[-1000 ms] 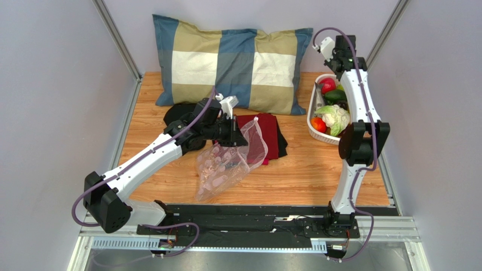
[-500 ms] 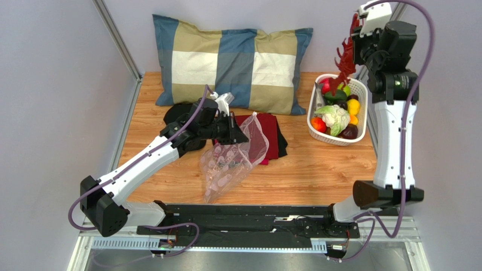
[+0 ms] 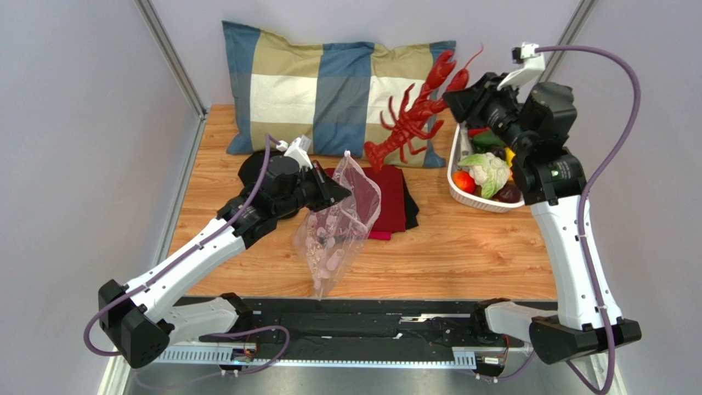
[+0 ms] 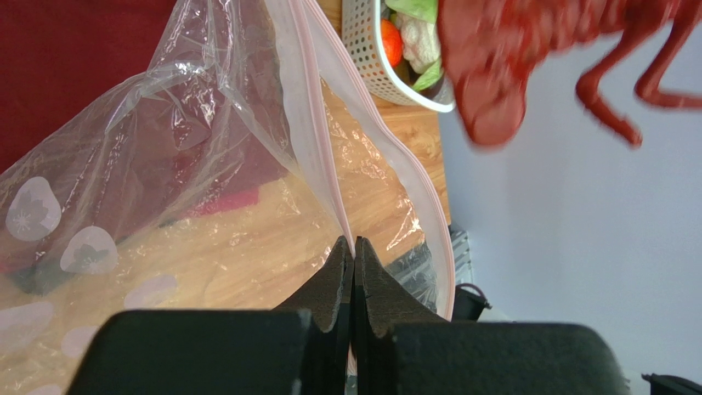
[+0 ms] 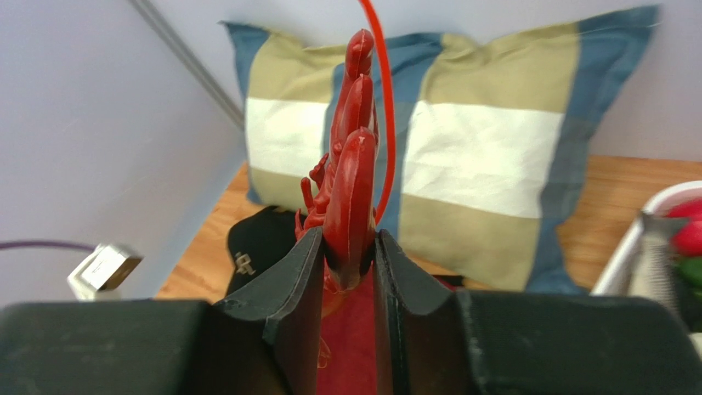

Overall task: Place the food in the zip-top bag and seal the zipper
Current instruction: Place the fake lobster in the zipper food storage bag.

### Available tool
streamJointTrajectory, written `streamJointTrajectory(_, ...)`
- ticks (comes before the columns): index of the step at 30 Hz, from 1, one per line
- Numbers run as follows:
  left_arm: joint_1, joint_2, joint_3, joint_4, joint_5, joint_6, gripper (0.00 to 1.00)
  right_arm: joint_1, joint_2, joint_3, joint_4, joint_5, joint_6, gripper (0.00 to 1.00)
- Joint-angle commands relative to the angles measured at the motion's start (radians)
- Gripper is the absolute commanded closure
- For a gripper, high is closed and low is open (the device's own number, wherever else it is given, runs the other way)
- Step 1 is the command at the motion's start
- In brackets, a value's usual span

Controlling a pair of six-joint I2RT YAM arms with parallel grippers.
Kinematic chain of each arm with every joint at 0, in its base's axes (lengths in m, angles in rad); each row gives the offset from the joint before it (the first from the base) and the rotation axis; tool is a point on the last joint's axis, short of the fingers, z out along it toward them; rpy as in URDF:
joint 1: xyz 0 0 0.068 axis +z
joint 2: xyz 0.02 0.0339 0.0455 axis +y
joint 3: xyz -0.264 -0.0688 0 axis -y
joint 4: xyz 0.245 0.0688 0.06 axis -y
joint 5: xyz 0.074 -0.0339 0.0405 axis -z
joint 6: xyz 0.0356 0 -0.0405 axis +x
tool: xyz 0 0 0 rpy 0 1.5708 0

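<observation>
Our left claw (image 4: 353,247) pinches the rim of the bag (image 3: 338,239), our right claw (image 5: 350,247) a lobster (image 3: 412,115) at the bag's one o'clock; we judge nothing bagged or sealed.

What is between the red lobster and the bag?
Nothing I can see. The right gripper holds the lobster in the air, the left gripper holds the bag by its edge. Only air lies between.

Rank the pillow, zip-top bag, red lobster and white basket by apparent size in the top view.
1. pillow, clearly largest.
2-3. zip-top bag and lobster look similar; the lobster is held up nearer the camera, so I won't rank them.
4. basket, smallest, though partly hidden by the right arm.
</observation>
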Motion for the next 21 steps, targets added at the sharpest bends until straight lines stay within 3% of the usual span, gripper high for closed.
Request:
streamJointTrajectory(1,0.002,-0.013,0.014,0.055,-0.041,-0.035,1.0,0.125,-0.083,-0.047,0.067,0.04,0.054,1.0)
streamJointTrajectory(15,-0.018,0.018,0.06,0.038,-0.07,0.026,1.0,0.402,-0.102,-0.145,-0.01,0.346,-0.104,1.0)
streamJointTrajectory(21,-0.028,0.03,0.072,0.057,-0.081,0.031,1.0,0.522,-0.047,-0.144,0.005,0.386,-0.11,1.0)
